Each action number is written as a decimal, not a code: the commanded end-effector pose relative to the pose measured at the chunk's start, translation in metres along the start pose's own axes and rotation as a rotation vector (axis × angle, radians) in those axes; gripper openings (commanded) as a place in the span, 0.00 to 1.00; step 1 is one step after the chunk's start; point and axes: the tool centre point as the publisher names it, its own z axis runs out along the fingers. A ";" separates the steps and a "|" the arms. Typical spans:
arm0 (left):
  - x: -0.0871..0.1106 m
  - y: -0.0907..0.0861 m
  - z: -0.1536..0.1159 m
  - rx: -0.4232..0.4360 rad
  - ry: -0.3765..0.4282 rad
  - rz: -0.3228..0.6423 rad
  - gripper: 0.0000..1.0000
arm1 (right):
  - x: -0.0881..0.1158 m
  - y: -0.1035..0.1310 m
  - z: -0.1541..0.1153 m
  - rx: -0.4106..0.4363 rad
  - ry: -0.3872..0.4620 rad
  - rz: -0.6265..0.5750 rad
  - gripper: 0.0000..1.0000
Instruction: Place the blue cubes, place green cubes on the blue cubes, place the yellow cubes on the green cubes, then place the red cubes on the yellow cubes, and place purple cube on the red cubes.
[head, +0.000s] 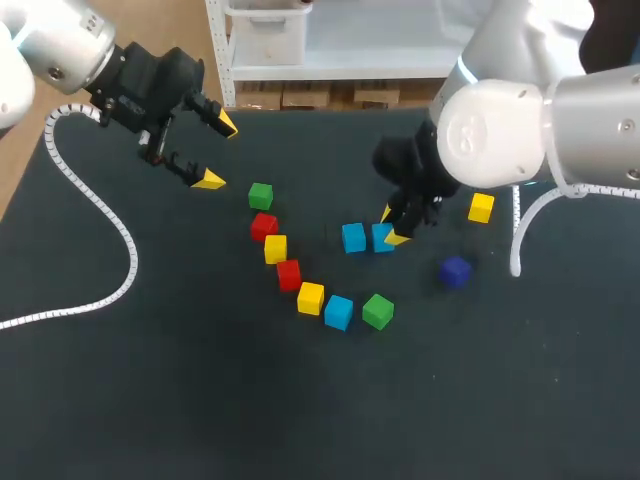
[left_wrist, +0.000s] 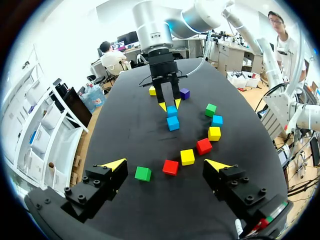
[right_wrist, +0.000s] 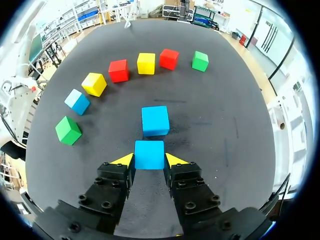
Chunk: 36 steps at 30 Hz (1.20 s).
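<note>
— Pinching a blue cube from two sides, the right gripper has both yellow tips flat against its faces. How does that cube look?

— Plain bright blue, clean-edged, square to the fingers. Whether it rests on the table or hangs just off it cannot be told. A second blue cube sits just left of it, close but apart.

— And around it?

— Left of the held cube runs an arc: green cube, red cube, yellow cube, second red cube, second yellow cube, third blue cube, second green cube. Right of it stand a lone yellow cube and, nearer the robot, the purple cube, both well apart from it.

— Room to move?

— Past the arc's near end, dark tabletop stretches on toward the robot's side. Far left of the held cube a white cable curls over the mat near the table's left edge. The left gripper hangs there too, beyond the green cube, fingers spread wide with nothing between them.
</note>
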 end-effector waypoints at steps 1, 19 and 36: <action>0.000 0.002 0.000 0.004 0.001 0.001 1.00 | 0.001 0.002 -0.001 0.007 -0.001 0.000 0.00; 0.000 0.002 0.000 0.004 0.001 0.001 1.00 | 0.001 -0.002 0.000 0.013 -0.002 -0.008 0.00; 0.000 0.002 0.000 0.004 0.001 0.001 1.00 | 0.001 -0.002 0.001 0.006 -0.009 -0.004 0.00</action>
